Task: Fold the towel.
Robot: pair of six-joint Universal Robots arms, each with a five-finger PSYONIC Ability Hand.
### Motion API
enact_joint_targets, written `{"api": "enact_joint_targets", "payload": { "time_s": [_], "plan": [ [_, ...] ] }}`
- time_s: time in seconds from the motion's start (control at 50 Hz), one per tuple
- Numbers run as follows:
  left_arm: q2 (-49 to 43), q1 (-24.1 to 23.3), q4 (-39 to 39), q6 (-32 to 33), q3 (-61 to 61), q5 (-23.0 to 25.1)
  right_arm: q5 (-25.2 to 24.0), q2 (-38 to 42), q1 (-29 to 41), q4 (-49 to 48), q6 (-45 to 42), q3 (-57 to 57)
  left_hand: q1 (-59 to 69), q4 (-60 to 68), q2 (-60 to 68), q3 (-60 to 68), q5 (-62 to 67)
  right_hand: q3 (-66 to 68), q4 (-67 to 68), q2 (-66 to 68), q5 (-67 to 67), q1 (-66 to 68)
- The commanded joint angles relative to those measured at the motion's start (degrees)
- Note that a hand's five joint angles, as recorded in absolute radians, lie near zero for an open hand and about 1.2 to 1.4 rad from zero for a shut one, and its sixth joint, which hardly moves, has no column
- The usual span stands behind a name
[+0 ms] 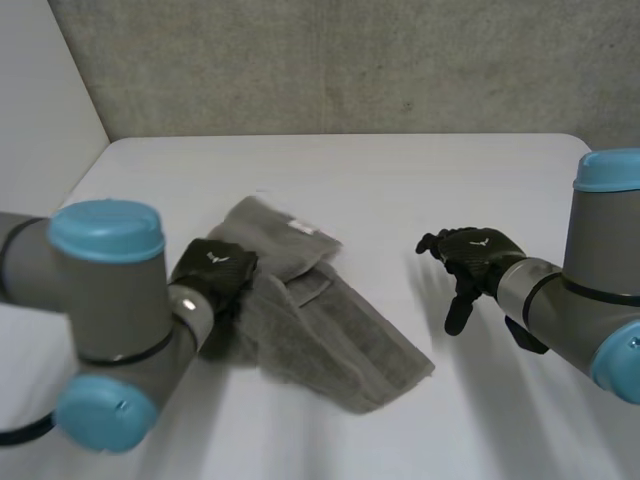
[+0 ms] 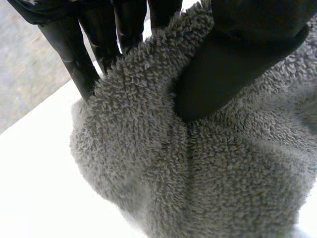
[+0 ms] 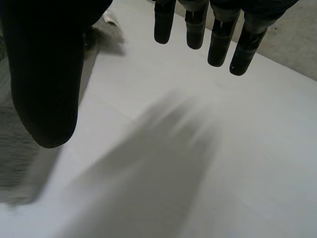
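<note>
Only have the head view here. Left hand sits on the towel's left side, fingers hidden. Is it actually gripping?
Observer: Yes. The left wrist view shows the left hand pinching a raised fold of the towel, thumb on one side and fingers on the other.
Operator: Right hand holding anything?
Observer: No. In the right wrist view the right hand is open with straight fingers, above the bare table.
</note>
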Motion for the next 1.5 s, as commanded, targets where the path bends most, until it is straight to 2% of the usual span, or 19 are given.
{"api": "enact_joint_targets", "payload": {
  "time_s": [0.02,0.1,0.16,0.3,0.44,0.54,0.64,0.78,0.98,1.04,1.08,1.1,1.12,1.14,1.18,1.32,1.42,1.46,1.5],
  "plan": [
    [11.93,-3.62,0.01,-13.25,-12.82,0.25,-1.41,0.26,3.15,-0.31,3.04,0.80,13.02,8.26,8.79,8.57,10.89,-2.41,-3.21,-2.86,-3.40,-1.81],
    [13.86,-7.56,-0.34,-13.87,-15.19,1.65,-1.67,0.18,4.64,0.39,2.78,0.89,-35.48,-40.23,-39.71,-39.93,-37.61,-2.41,-3.21,-2.86,-3.40,-1.81],
    [14.47,-8.36,-1.04,-13.69,-14.58,1.92,-1.85,-0.44,4.99,1.53,1.30,1.32,-46.32,-51.07,-50.55,-50.77,-48.45,-2.41,-3.21,-2.86,-3.40,-1.81],
    [16.32,-6.88,-1.13,-13.61,-10.72,2.18,-5.00,-2.28,4.38,7.33,-2.75,2.90,-47.20,-51.96,-51.43,-51.65,-49.33,-2.41,-3.21,-2.86,-3.40,-1.81],
    [15.71,-2.65,-1.05,-8.68,-6.67,5.96,-8.62,-3.25,4.47,9.71,0.14,5.81,-46.53,-51.28,-50.76,-50.98,-48.66,-2.41,-3.21,-2.86,-3.40,-1.81],
    [9.93,-1.07,-1.48,5.43,-3.60,15.18,-9.23,-4.48,4.55,8.93,5.40,8.44,-45.36,-50.11,-49.59,-49.81,-47.48,-2.41,-3.21,-2.86,-3.40,-1.81],
    [4.91,-0.02,-3.67,14.58,-2.10,16.77,-10.02,-5.36,5.08,7.09,9.45,10.64,-45.52,-50.27,-49.75,-49.97,-47.65,-2.41,-3.21,-2.86,-3.40,-1.81],
    [1.04,1.04,-8.24,19.35,-1.13,16.86,-10.38,-5.01,6.14,3.30,14.73,12.58,-45.36,-50.11,-49.59,-49.81,-47.48,-2.41,-3.21,-2.86,-3.40,-1.81],
    [0.15,1.83,-9.48,19.71,-1.13,17.04,-10.64,-0.53,11.76,-0.39,17.55,11.96,-37.28,-42.03,-41.51,-41.73,-39.41,0.03,-0.77,-0.43,-0.96,0.63],
    [-0.02,1.83,-10.19,19.79,-1.57,17.04,-10.20,0.09,13.17,-1.45,17.63,11.26,-35.77,-40.52,-40.00,-40.22,-37.89,9.96,9.15,9.50,8.97,10.55],
    [-0.72,1.83,-11.15,19.79,-1.31,17.04,-9.68,0.26,13.52,-3.11,17.55,10.56,-26.74,-31.50,-30.97,-31.19,-28.87,32.85,32.04,32.39,31.86,33.44],
    [-0.73,1.83,-11.15,19.79,-1.31,17.04,-9.67,0.26,13.52,-3.12,17.55,10.55,-26.68,-31.43,-30.91,-31.13,-28.81,33.00,32.20,32.54,32.01,33.60],
    [-0.81,1.83,-11.50,19.71,-0.96,17.04,-9.41,0.26,13.52,-3.90,17.55,10.29,-15.86,-20.61,-20.09,-20.31,-17.98,48.66,47.85,48.20,47.67,49.25],
    [-0.82,1.83,-11.50,19.71,-0.95,17.04,-9.41,0.26,13.52,-3.91,17.55,10.29,-15.75,-20.50,-19.98,-20.20,-17.88,48.81,48.01,48.35,47.82,49.41],
    [-0.82,1.83,-11.51,19.79,0.27,16.86,-9.06,0.26,13.61,-5.74,16.67,9.77,9.02,4.27,4.79,4.57,6.90,67.52,66.72,67.07,66.53,68.12],
    [-0.46,1.92,-7.99,18.65,10.74,14.84,-8.00,-0.35,12.73,-10.68,11.92,1.24,15.35,10.60,11.12,10.90,13.22,67.59,66.79,67.14,66.60,68.19],
    [0.68,1.65,0.80,11.88,21.81,6.49,0.79,-1.85,10.62,-18.59,3.40,-8.08,15.35,10.60,11.12,10.90,13.22,67.59,66.79,67.14,66.60,68.19],
    [3.30,1.48,7.01,2.18,25.14,-1.47,6.65,-5.43,9.92,-28.90,0.33,-9.92,15.35,10.60,11.12,10.90,13.22,67.59,66.79,67.14,66.60,68.19],
    [4.79,1.57,9.04,-2.83,25.06,-4.64,7.37,-7.37,10.09,-32.96,-0.29,-9.58,15.35,10.60,11.12,10.90,13.22,67.59,66.79,67.14,66.60,68.19]
  ]
}}
